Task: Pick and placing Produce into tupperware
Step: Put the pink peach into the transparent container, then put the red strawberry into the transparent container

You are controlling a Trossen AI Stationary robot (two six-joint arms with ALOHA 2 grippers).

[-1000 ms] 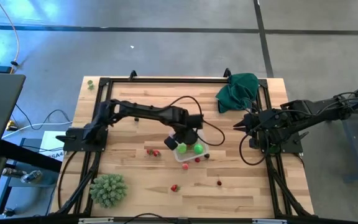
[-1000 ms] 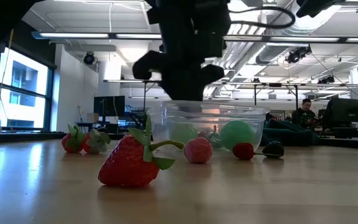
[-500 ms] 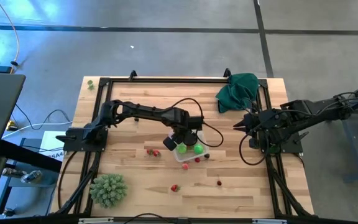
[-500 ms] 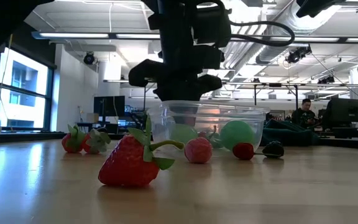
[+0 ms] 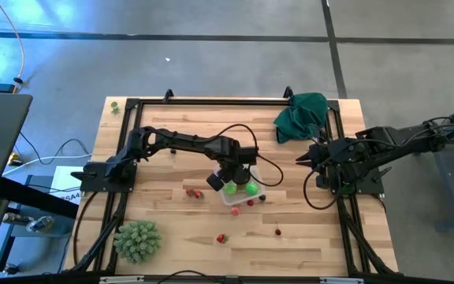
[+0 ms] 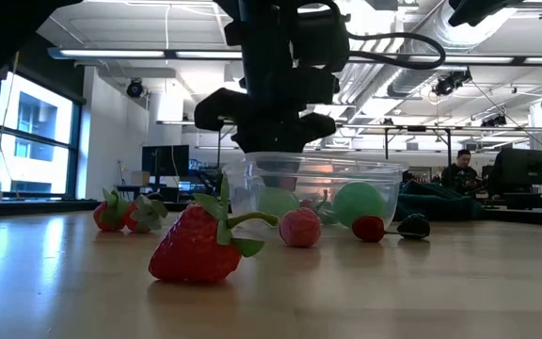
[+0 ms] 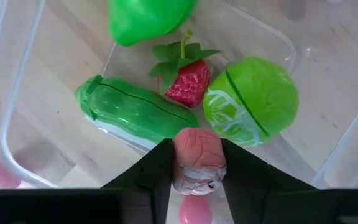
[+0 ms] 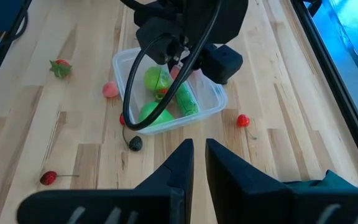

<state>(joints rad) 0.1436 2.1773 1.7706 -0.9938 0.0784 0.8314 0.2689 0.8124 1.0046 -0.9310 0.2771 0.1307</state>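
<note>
Left gripper (image 7: 196,163) over tupperware (image 7: 17,99), jaws clamped on pink piece (image 7: 197,158); I release low, clear of cucumber (image 7: 132,112). Right gripper (image 8: 199,163) waits beside tupperware, jaws together.

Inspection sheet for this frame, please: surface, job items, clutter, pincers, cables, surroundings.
Surface: wooden table, black frame around it.
Job's things: clear tupperware mid-table holds a cucumber, a lettuce-like ball, a strawberry and another green piece. Loose on the table: strawberries, a big strawberry, a cherry, a dark piece.
Clutter: spiky green ball, green cloth.
Pincers: left pincer over the tupperware, shut on a pink piece; right pincer waits at the right side, fingers close together with nothing between them.
Cables: black cable loops along the left arm.
Surroundings: a seated person in the room behind.
</note>
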